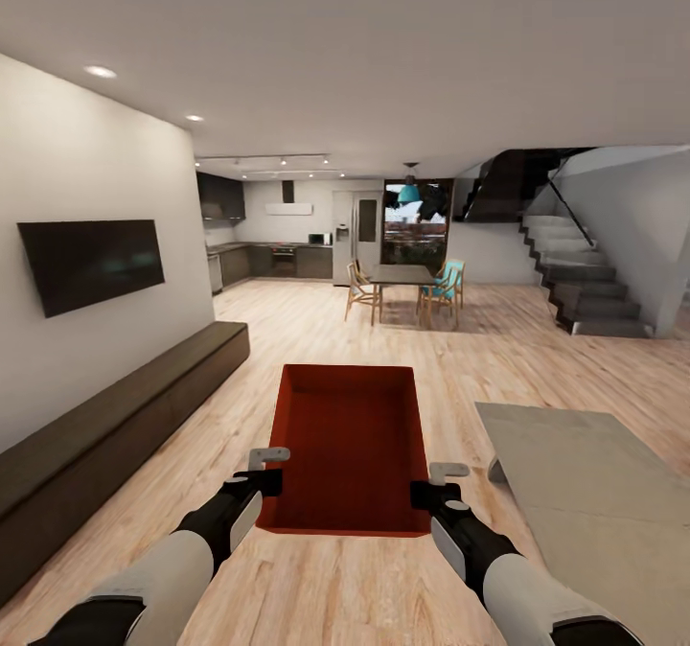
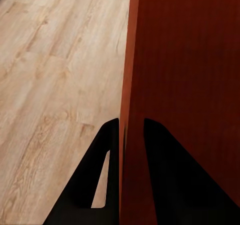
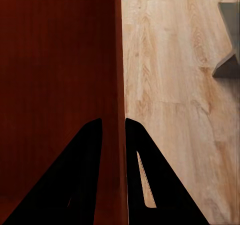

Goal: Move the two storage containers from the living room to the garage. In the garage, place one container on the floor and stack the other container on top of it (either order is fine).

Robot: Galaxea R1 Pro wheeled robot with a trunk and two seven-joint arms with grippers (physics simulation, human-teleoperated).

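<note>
Gripping opposite thin side walls, left end effector (image 1: 269, 469) and right end effector (image 1: 433, 483) hold the red-orange rectangular open-top bin (image 1: 350, 445) level above the light wood plank floor (image 1: 479, 358). Keep it level while driving, I'd say.

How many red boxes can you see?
1. The red box is held up in front of the robot over the wood floor, with the left gripper pinching one side wall and the right gripper the other. Another may be out of view.
</note>
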